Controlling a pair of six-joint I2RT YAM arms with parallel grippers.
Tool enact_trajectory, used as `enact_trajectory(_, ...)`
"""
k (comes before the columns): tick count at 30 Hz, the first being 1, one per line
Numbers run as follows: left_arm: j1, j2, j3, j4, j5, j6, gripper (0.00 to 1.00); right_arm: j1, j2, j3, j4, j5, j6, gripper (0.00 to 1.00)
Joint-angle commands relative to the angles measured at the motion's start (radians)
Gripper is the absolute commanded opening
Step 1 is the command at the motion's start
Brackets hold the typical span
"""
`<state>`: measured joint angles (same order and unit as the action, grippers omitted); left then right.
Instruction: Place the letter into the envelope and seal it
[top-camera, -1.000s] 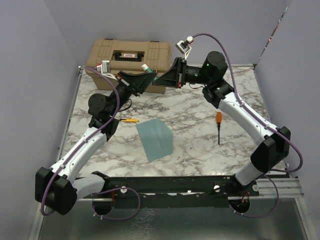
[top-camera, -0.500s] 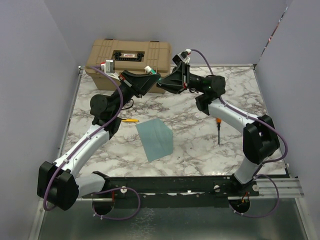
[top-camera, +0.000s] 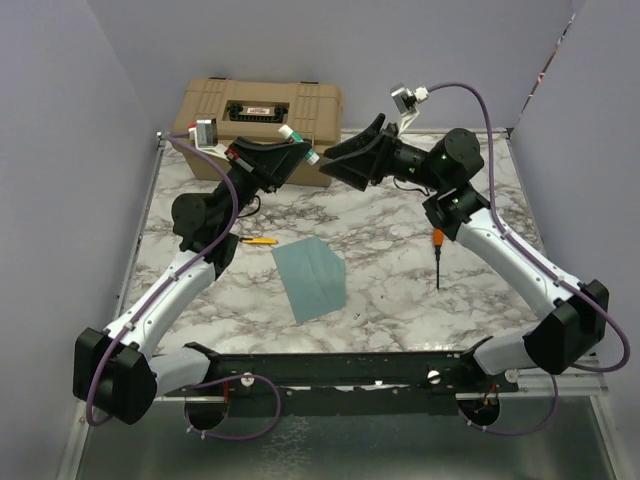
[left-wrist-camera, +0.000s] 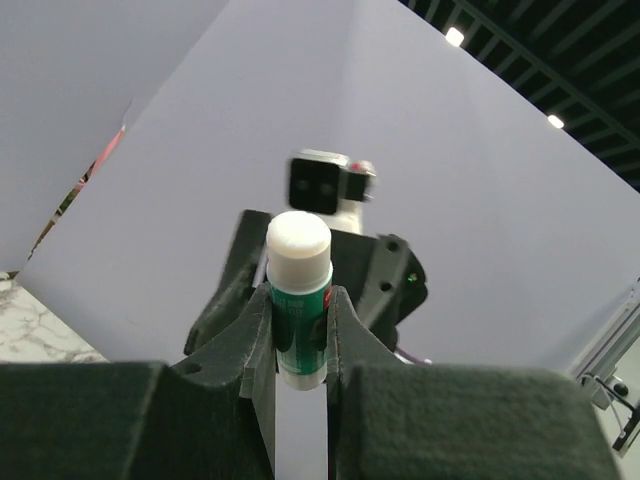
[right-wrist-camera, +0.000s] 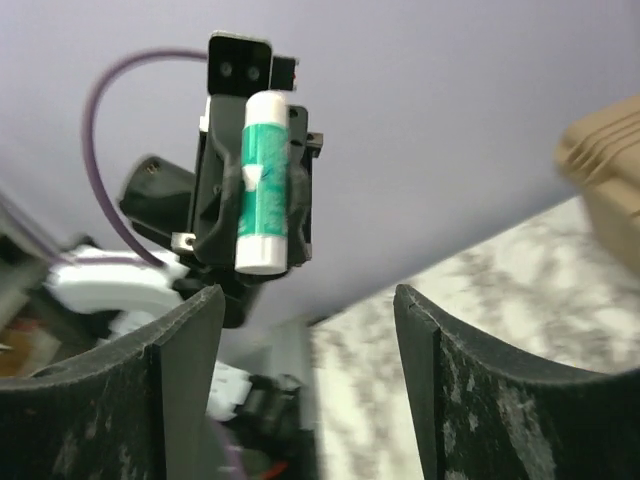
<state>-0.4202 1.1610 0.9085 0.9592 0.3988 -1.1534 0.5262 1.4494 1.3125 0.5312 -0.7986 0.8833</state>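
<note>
- Preparing glue for the flap looks like the step in hand. The left gripper is raised over the far side of the table, its fingers pressed together on a glue stick.
- The right gripper faces it just beside, with fingers spread wide and nothing between them. It is not touching the stick.
- The stick's long axis runs across the left fingers. Its white rounded end sticks out past the fingertips toward the right gripper. That end is judged to be the cap, still on, though this is not certain.
- To do this well, the right fingers should line up square on the white end only and close. They should then pull straight along the stick's axis while the left grip holds the green body firm.
- The envelope lies flat near the table's middle, well apart from both grippers. Its long axis runs roughly near to far, skewed so the near end sits further right.
- Which way the flap points, and whether it is folded, cannot be told.
- The letter is not visible anywhere and is presumably already inside.
</note>
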Motion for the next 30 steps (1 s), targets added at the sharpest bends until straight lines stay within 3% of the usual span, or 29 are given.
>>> enact_trajectory(1, 0.002, -0.030, -0.005, -0.008, -0.052, -0.046, 0.00, 0.109, -0.088, 0.006, -0.269, 0.248, -0.690, 0.72)
enact_trajectory(4, 0.002, -0.036, -0.011, -0.018, -0.056, -0.058, 0.00, 0.151, -0.119, -0.030, -0.223, 0.356, -0.838, 0.66)
enact_trajectory(7, 0.001, -0.043, -0.013, -0.038, -0.057, -0.054, 0.00, 0.177, -0.125, -0.022, -0.204, 0.425, -0.931, 0.46)
enact_trajectory(9, 0.001, -0.046, -0.015, -0.051, -0.059, -0.050, 0.00, 0.189, -0.118, 0.001, -0.216, 0.442, -0.971, 0.40)
enact_trajectory(11, 0.001, -0.047, -0.016, -0.056, -0.059, -0.051, 0.00, 0.201, -0.109, 0.015, -0.224, 0.454, -1.003, 0.42)
enact_trajectory(19, 0.002, -0.044, -0.017, -0.068, -0.062, -0.044, 0.00, 0.238, -0.096, 0.018, -0.233, 0.396, -1.089, 0.63)
enact_trajectory(30, 0.001, -0.023, -0.017, -0.070, -0.066, -0.041, 0.00, 0.246, -0.079, 0.058, -0.232, 0.420, -1.056, 0.54)
